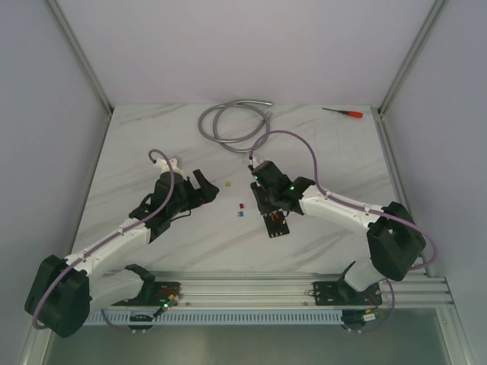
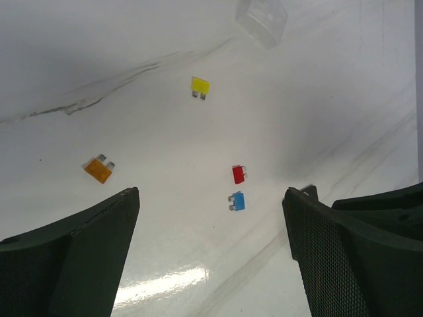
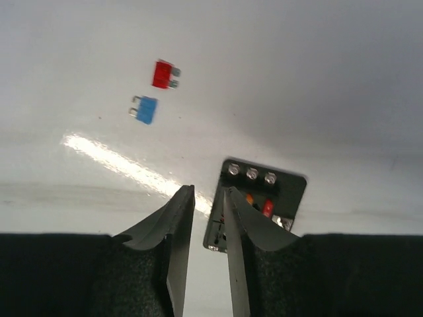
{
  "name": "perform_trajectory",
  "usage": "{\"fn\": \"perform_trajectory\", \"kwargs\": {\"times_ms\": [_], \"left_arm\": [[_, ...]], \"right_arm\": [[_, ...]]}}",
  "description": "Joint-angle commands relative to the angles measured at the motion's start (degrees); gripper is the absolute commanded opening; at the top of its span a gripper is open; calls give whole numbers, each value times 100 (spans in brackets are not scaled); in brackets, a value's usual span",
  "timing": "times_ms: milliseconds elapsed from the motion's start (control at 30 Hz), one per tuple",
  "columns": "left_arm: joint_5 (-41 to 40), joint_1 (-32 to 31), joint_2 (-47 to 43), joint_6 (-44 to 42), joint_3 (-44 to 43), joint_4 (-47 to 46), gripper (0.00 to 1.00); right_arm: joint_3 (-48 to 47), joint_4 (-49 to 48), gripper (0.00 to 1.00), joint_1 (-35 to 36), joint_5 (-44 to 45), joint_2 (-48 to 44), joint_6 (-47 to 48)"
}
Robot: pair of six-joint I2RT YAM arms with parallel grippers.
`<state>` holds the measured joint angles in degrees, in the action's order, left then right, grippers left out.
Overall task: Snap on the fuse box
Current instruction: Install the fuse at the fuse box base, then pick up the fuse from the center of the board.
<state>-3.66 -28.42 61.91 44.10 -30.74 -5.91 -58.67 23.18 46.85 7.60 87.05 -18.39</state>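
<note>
The fuse box is a small black block lying flat on the white table, with three screws along one edge and orange and red fuses seated in it. In the top view the fuse box lies just below my right gripper. My right gripper hovers over the box's left edge, jaws a narrow gap apart with nothing between them. My left gripper is wide open and empty above loose fuses. A clear plastic cover lies at the top of the left wrist view.
Loose fuses lie on the table: yellow, orange, red and blue. A coiled grey hose and a red-handled screwdriver lie at the back. An aluminium rail runs along the near edge.
</note>
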Motion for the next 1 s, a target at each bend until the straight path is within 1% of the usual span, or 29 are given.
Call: {"fn": "perform_trajectory", "kwargs": {"times_ms": [0, 67, 167, 233, 333, 467, 667, 767, 967], "left_arm": [[120, 128, 105, 2, 45, 73, 100], [217, 260, 134, 46, 127, 65, 100], [460, 513, 111, 121, 313, -46, 100], [671, 684, 88, 156, 409, -99, 100], [781, 835, 13, 177, 524, -118, 100], [826, 932, -136, 194, 610, -113, 100], [786, 953, -212, 220, 666, -121, 100], [803, 953, -183, 231, 657, -118, 100], [811, 952, -220, 253, 658, -116, 100]], "right_arm": [[-182, -586, 32, 33, -578, 233, 450], [-302, -735, 34, 62, -702, 508, 438], [-504, -927, 39, 171, -830, 907, 400], [-713, -924, 40, 234, -711, 1193, 322], [-950, -886, 42, 290, -348, 1532, 108], [-1173, -829, 44, 362, 151, 1860, -119], [-1495, -501, 44, 481, 593, 2304, -241], [-1550, -366, 44, 567, 685, 2422, -245], [-1565, -56, 48, 674, 700, 2555, -215]]}}
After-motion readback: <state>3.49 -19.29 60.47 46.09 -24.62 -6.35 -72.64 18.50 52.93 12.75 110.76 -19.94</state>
